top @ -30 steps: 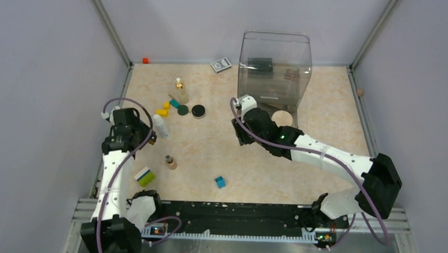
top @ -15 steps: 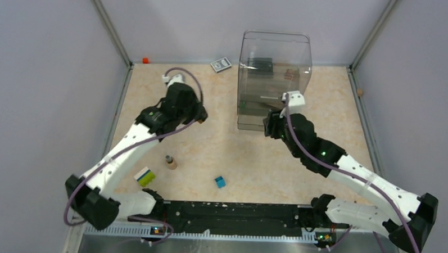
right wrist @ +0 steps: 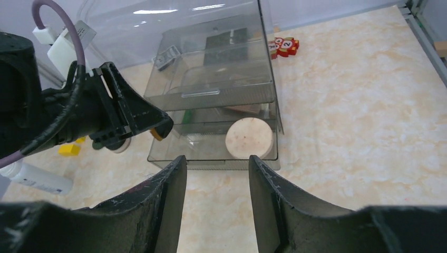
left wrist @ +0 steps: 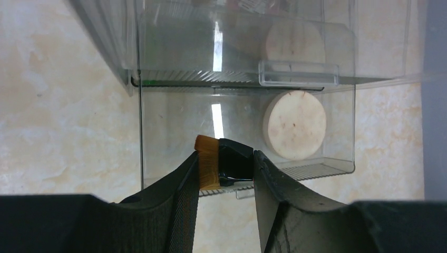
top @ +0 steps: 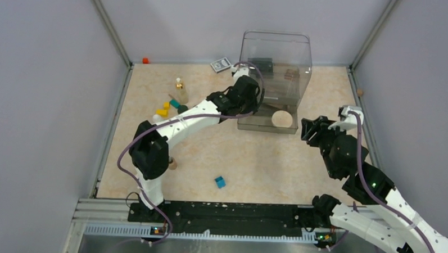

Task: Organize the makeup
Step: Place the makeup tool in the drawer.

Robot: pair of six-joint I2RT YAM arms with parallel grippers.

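My left gripper (left wrist: 225, 158) is shut on a short black makeup brush with orange bristles (left wrist: 221, 166) and holds it over the front left of the open bottom drawer (left wrist: 158, 132) of the clear organizer (top: 275, 55). A beige round disc (left wrist: 294, 125) lies in that drawer at the right. A dark square palette (right wrist: 226, 45) lies on an upper level. My right gripper (right wrist: 217, 161) is open and empty, in front of the organizer and to its right (top: 309, 129). The gold-capped bottle (top: 181, 91) stands at the back left. The white bottle (right wrist: 37, 178) lies at the left.
A blue cube (top: 220, 182) sits at front centre. Yellow and green blocks (top: 165, 108) lie left of my left arm. A grey card box (top: 220, 64) lies by the back wall. A tan tube (top: 172, 164) shows beside the left arm's elbow.
My left arm has swung from the left side across to the organizer's drawer, carrying the brush. My right arm has pulled back from the drawer to the right.
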